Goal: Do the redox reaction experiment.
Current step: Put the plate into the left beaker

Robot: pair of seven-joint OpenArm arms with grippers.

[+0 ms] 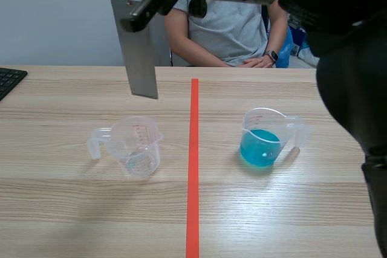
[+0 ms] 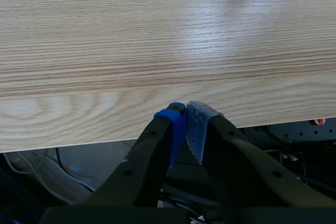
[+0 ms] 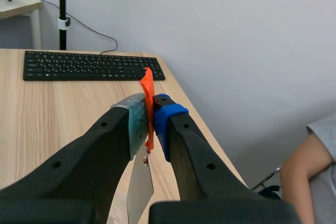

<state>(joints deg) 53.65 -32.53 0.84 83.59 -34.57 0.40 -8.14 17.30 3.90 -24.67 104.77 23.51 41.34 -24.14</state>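
Hanging from the right gripper, the grey metal sheet dangles upright by an orange tab. The pads are clenched on that tab, and the sheet itself sits below the fingers. The right arm crosses the top of the scene view, so the sheet is on the left side of the red tape line, beyond the empty clear beaker. Its lower edge appears to hang clear of the table, though the angle does not settle this.

The beaker of blue liquid stands right of the tape line, well apart from the sheet, handle turned to the right. The empty beaker's handle points left.

Left gripper: pads pressed together with nothing between them, over the table's near edge.

A black keyboard lies at the far left. A person in a grey shirt sits across the table, hands together.
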